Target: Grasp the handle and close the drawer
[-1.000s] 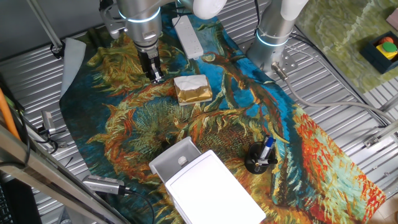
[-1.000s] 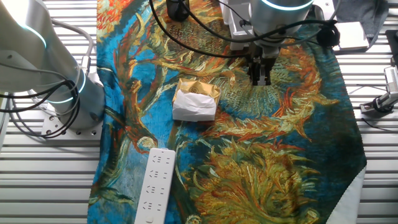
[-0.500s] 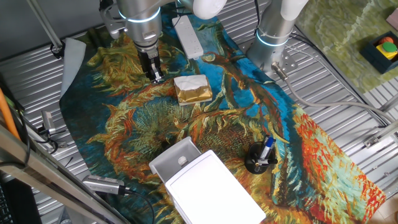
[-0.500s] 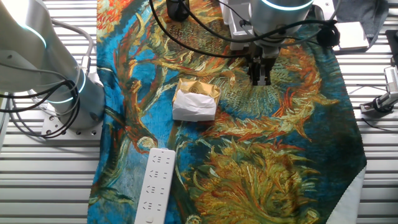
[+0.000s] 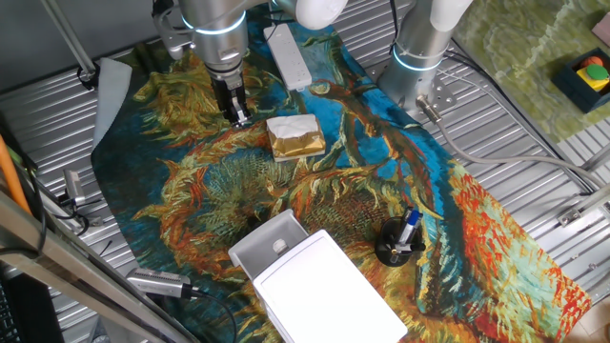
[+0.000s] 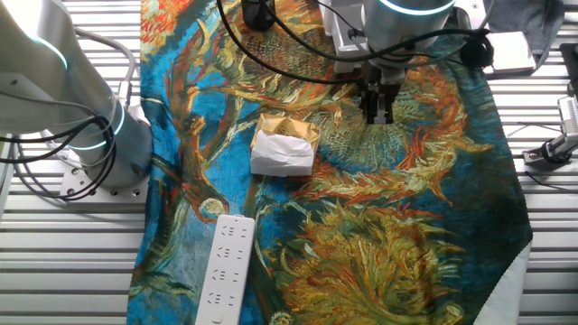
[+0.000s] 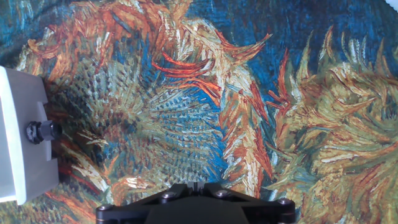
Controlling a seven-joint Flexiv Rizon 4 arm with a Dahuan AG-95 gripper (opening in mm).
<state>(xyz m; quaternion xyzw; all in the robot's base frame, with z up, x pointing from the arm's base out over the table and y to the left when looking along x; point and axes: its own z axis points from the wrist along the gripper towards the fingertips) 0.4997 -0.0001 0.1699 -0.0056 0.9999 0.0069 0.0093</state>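
The white flat-topped box (image 5: 319,291) stands at the near edge of the painted cloth. Its light-grey drawer (image 5: 268,240) is pulled out toward the cloth's middle, with a small white thing inside it. My gripper (image 5: 238,117) is shut and empty, well above the cloth at the far side, well away from the drawer. The other fixed view shows the gripper (image 6: 377,114) but not the drawer. In the hand view the drawer's grey front (image 7: 18,155) shows at the left edge with its dark knob. The gripper (image 7: 196,185) has its jaws together.
A gold-and-white wrapped block (image 5: 294,136) lies just right of the gripper; it also shows in the other fixed view (image 6: 284,148). A white power strip (image 5: 289,53) lies at the far edge. A black pen holder (image 5: 396,242) stands right of the box. A second arm's base (image 5: 416,59) stands at the back right.
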